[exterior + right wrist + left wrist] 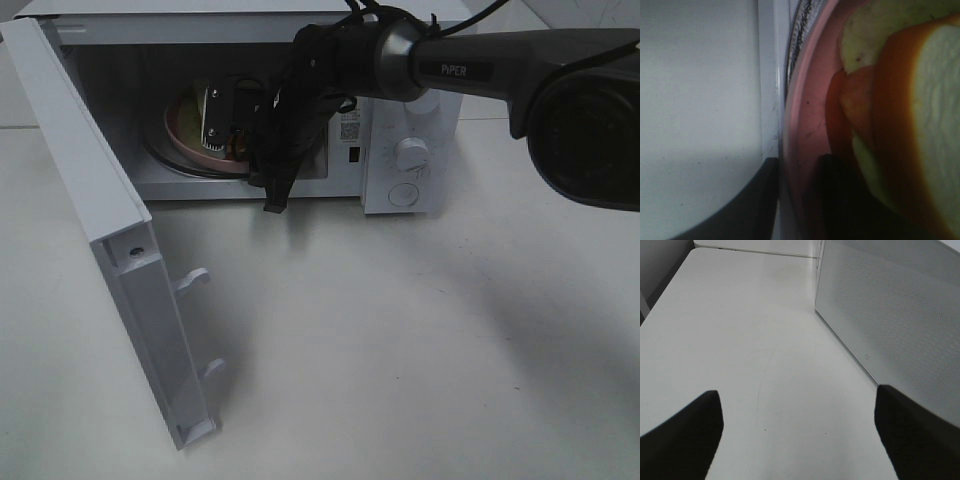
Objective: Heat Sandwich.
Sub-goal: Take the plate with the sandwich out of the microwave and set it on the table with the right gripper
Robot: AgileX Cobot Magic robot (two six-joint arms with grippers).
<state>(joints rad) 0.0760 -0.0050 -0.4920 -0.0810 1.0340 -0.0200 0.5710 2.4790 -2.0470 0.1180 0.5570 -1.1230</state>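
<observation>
- White table [740, 340] lies beneath the left gripper [800, 427]. Its two dark fingers stand wide apart with nothing between them.
- Just beside that gripper is the perforated side wall of the microwave [890, 315].
- Seen up close, the right gripper [797, 197] has one finger [757, 205] outside the rim of the pink plate [802, 115] and the other over the plate's inner surface.
- The gap between these jaws is narrow. It cannot be told whether they press on the rim.
- The sandwich [920, 125] lies on the pink plate, just past the inner finger. It shows white bread, orange-brown crust and a pale yellow-green filling.
- In the high camera's view, the plate sits inside the microwave cavity, and the gripper covers most of it.
- The right arm [480, 65] reaches into the cavity from 2 o'clock.
- The microwave stands at the table's 12 o'clock edge, with its control panel [440, 170] and two round dials on the cavity's 3 o'clock side.
- The door [110, 230] hangs fully open and extends toward 7 o'clock.
</observation>
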